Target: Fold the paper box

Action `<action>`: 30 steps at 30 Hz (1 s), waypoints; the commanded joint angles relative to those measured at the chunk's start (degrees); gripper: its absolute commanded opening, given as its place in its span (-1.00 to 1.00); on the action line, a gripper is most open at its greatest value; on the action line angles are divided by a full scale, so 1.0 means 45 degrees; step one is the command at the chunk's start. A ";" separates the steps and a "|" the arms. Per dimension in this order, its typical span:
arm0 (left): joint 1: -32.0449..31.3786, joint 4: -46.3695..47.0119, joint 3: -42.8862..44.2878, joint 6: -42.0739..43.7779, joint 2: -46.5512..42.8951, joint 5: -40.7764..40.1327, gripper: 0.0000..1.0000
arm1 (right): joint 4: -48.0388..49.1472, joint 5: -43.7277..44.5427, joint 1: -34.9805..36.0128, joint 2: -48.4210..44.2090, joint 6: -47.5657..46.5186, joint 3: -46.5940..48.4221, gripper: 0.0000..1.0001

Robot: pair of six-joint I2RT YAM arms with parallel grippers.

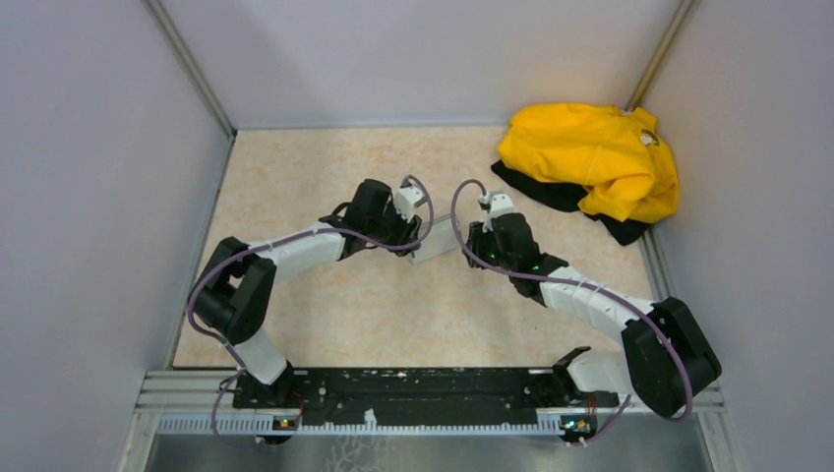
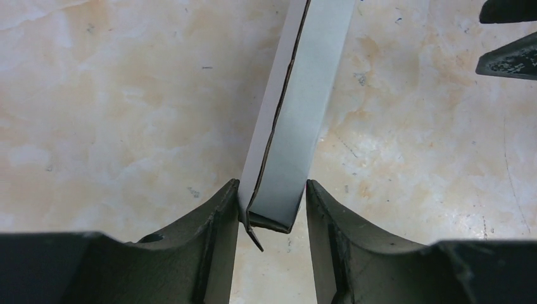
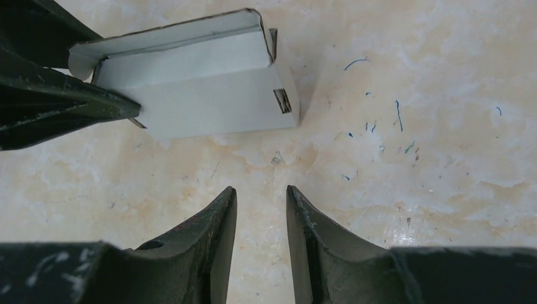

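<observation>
L gripper (image 2: 272,197): clamped on the near end of the paper box (image 2: 297,114); a finger is pressed to each side wall.
Box form: partly folded, a flat rect. sleeve; near end is open, one loose flap hangs below the L fingers.
Box axis: long axis runs straight fwd from the L fingertips, toward the R arm.
Box height: contact with the tabletop (image 1: 393,305) cannot be told.
R gripper (image 3: 261,193): jaws set narrow, nothing held between them.
Box rel. to R gripper: ahead and to its left, near but not touched; long axis lies crosswise to the R fingers.
Free end: far from the L gripper, closest to the R gripper; a slot is seen there.
Nearer arm: L is on the box; judged, R would be moved fwd-left to work the free end.
</observation>
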 commanded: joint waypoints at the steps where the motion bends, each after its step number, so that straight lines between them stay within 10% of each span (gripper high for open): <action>1: 0.0156 0.0231 0.0458 0.0082 0.0005 0.1052 -0.03 | 0.0029 -0.0017 0.0081 -0.0393 0.0007 0.0282 -0.28; 11: -0.0030 0.0231 -0.0125 -0.0072 -0.0857 0.1513 -0.03 | -0.0117 0.1876 -0.0738 -0.0155 0.0159 0.1711 -0.04; 30: -0.0079 0.0310 -0.0067 -0.0285 -0.2048 0.0582 0.02 | 0.1391 -0.2511 -0.2396 0.6769 0.0227 0.6298 0.03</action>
